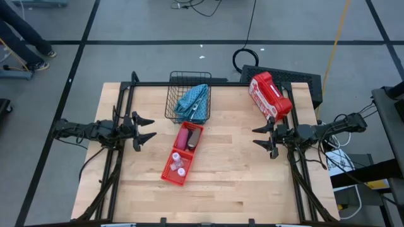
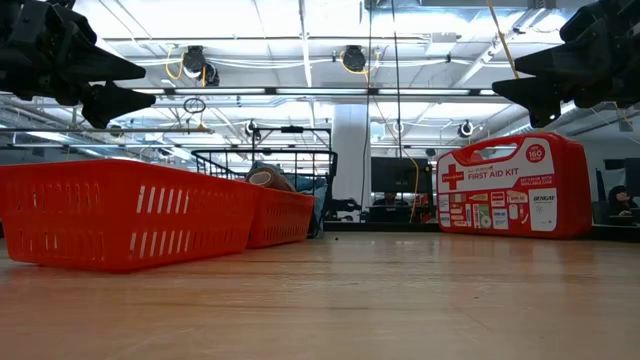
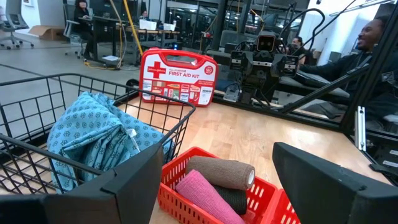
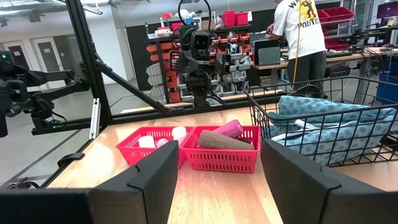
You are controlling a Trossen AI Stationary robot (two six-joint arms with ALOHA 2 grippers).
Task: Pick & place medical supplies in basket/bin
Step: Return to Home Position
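A light-blue patterned cloth lies in the black wire basket (image 1: 175,89) at the table's far middle. In front of it stand two red bins end to end: the farther bin (image 1: 196,128) holds brown (image 3: 221,172), pink (image 3: 208,197) and black bandage rolls; the nearer bin (image 1: 169,171) holds small white vials (image 1: 179,164). My left gripper (image 1: 150,128) hovers open at the table's left, above the surface, pointing level toward the bins. My right gripper (image 1: 256,137) hovers open at the right, facing them too. Neither holds anything.
A red and white first-aid case (image 1: 269,96) stands on its edge at the far right of the table. Bare wood lies in front of the bins and between them and each gripper. People stand in the room beyond the table.
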